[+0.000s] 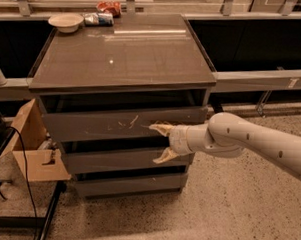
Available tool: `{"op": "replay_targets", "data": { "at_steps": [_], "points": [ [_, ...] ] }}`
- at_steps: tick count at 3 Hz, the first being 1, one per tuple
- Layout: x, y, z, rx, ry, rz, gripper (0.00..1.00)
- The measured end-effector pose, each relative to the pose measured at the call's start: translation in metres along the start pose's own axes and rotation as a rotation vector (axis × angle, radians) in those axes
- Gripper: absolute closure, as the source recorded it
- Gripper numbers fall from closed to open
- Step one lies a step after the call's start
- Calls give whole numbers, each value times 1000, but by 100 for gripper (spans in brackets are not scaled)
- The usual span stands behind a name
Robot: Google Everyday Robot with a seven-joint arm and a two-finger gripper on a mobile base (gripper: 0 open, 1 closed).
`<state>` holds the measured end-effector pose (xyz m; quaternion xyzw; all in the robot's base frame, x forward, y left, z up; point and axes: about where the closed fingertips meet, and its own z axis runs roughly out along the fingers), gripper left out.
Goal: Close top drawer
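Observation:
The top drawer (90, 127) is a wide grey wood-grain front with pale scratch marks, in the cabinet (123, 56). It stands slightly out, with a dark gap above it. My gripper (161, 141) comes in from the right on a white arm and is at the right part of the drawer's front. It is open: the upper fingertip (157, 127) lies against the panel and the lower one (162, 156) hangs in front of the second drawer's front. It holds nothing.
Two unscratched drawer fronts (118, 160) sit below. A white bowl (65, 21) and snack packets (102, 14) lie at the cabinet top's back. A cardboard box (32, 142) and cables stand on the left. Speckled floor (226, 210) lies to the right.

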<state>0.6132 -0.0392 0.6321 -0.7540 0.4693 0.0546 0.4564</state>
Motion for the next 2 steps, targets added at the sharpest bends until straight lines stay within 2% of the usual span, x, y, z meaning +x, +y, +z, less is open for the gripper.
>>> {"op": "replay_targets", "data": {
  "at_steps": [1,2],
  "points": [
    [0,0,0,0,0,0,0],
    [0,0,0,0,0,0,0]
  ]
}}
